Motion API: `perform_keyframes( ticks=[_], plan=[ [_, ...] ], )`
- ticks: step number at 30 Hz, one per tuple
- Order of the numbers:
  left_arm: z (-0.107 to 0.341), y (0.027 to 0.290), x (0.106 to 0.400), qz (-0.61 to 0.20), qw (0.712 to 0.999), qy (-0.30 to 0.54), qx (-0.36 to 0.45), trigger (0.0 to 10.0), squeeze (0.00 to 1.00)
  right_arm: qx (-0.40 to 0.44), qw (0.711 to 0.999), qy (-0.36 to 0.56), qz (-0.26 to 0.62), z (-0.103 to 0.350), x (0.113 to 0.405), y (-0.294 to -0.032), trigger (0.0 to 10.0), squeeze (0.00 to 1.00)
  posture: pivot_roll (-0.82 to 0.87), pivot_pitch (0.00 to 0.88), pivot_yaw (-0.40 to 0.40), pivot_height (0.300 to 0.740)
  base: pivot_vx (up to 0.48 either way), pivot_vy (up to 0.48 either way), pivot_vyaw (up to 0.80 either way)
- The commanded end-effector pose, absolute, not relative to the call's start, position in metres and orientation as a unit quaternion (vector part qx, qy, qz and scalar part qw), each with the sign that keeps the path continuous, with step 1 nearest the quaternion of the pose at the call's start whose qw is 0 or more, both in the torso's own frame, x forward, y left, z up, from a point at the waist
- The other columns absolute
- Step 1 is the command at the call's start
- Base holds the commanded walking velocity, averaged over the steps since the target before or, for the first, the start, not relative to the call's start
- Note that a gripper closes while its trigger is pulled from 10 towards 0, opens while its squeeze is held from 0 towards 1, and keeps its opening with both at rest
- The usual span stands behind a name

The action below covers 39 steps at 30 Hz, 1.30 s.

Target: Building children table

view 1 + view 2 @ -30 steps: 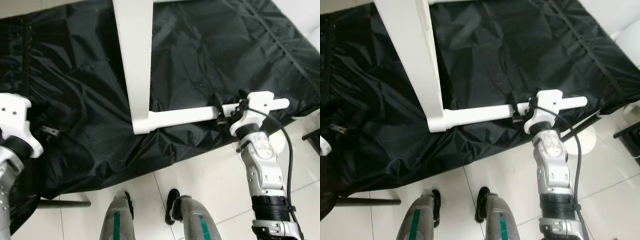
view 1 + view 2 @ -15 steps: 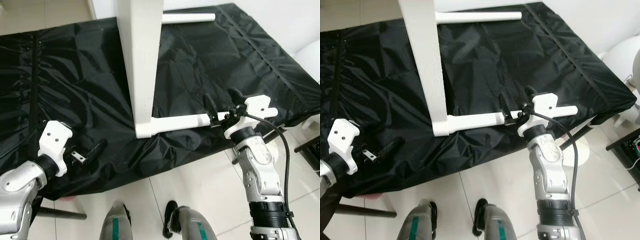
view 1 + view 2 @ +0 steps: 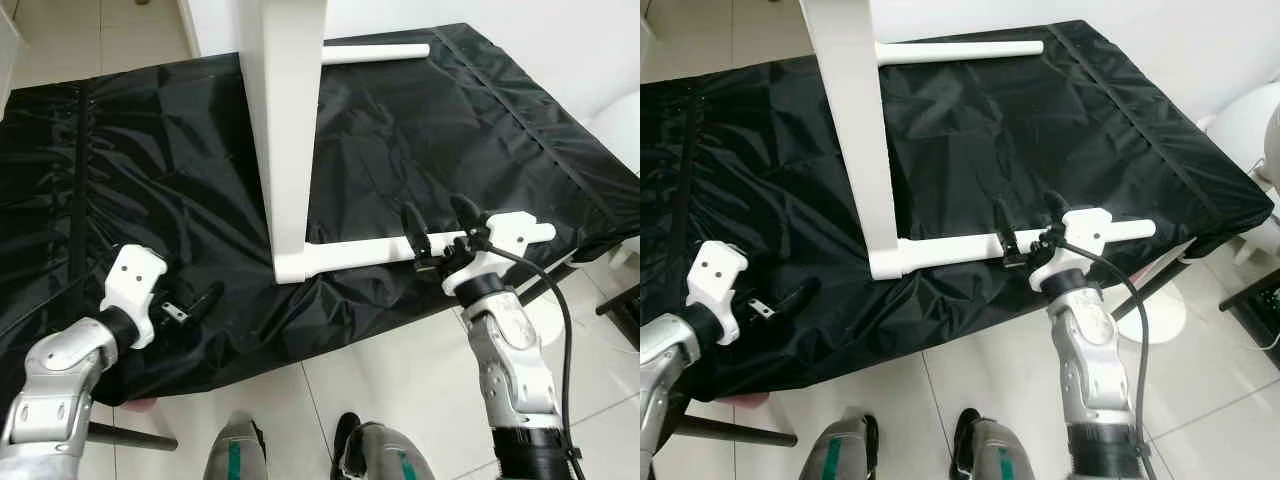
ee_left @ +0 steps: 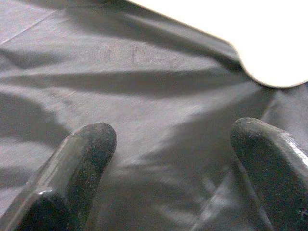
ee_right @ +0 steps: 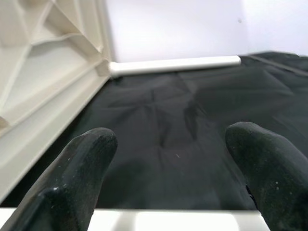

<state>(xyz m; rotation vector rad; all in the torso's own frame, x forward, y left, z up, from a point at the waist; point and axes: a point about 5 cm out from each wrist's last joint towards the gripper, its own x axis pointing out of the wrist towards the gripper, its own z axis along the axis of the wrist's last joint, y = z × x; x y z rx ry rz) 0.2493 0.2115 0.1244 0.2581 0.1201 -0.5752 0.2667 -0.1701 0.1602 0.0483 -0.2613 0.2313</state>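
While my right gripper (image 3: 437, 237) is held over the near white table leg (image 3: 360, 254) at the black sheet's (image 3: 480, 120) front edge, fingers spread, left gripper (image 3: 190, 305) spread, holding nothing, near the sheet's front-left corner.

Both silver arms reach forward, the left gripper (image 3: 190, 305) low at near left, the right gripper (image 3: 437, 228) at right, jaws of both spread apart.

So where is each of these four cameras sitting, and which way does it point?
Left eye view: on the head, looking down at the white table top, near leg, black cloth, both arms, and the robot's legs.
Right eye view: beside it; same scene, slightly shifted.
Left wrist view: along the open left gripper, facing the cloth.
Right wrist view: along the open right gripper, across the near leg toward the far leg.
Both wrist views share the cloth.
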Motion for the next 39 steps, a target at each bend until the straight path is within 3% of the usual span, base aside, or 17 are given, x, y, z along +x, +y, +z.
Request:
perform_keyframes(
  ticks=[1, 10, 27, 33, 39],
  plan=[
    [0.118, 0.211, 0.252, -0.230, 0.962, 0.062, 0.131, 10.0, 0.00, 0.032, 0.986, -0.129, 0.105, 0.158, 0.262, -0.169, 10.0, 0.00, 0.06, 0.088, 0.032, 0.740, 0.000, 0.000, 0.00],
    [0.110, 0.183, 0.252, -0.278, 0.950, 0.058, 0.126, 10.0, 0.00, 0.134, 0.984, -0.102, 0.059, 0.148, 0.249, -0.159, 10.0, 0.00, 0.04, 0.097, 0.047, 0.740, 0.000, 0.000, 0.00],
    [0.115, 0.160, 0.257, -0.307, 0.945, 0.040, 0.105, 10.0, 0.00, 0.187, 0.977, -0.096, 0.024, 0.147, 0.246, -0.167, 10.0, 0.00, 0.01, 0.094, 0.066, 0.740, 0.000, 0.000, 0.00],
    [0.118, 0.132, 0.258, -0.350, 0.932, 0.028, 0.086, 10.0, 0.00, 0.254, 0.964, -0.084, -0.007, 0.143, 0.233, -0.164, 10.0, 0.00, -0.02, 0.081, 0.094, 0.740, 0.000, 0.000, 0.00],
    [0.121, 0.123, 0.259, -0.370, 0.925, 0.025, 0.081, 10.0, 0.00, 0.276, 0.957, -0.084, -0.027, 0.141, 0.224, -0.164, 10.0, 0.00, -0.04, 0.076, 0.122, 0.740, 0.000, 0.000, 0.00]
  ],
)
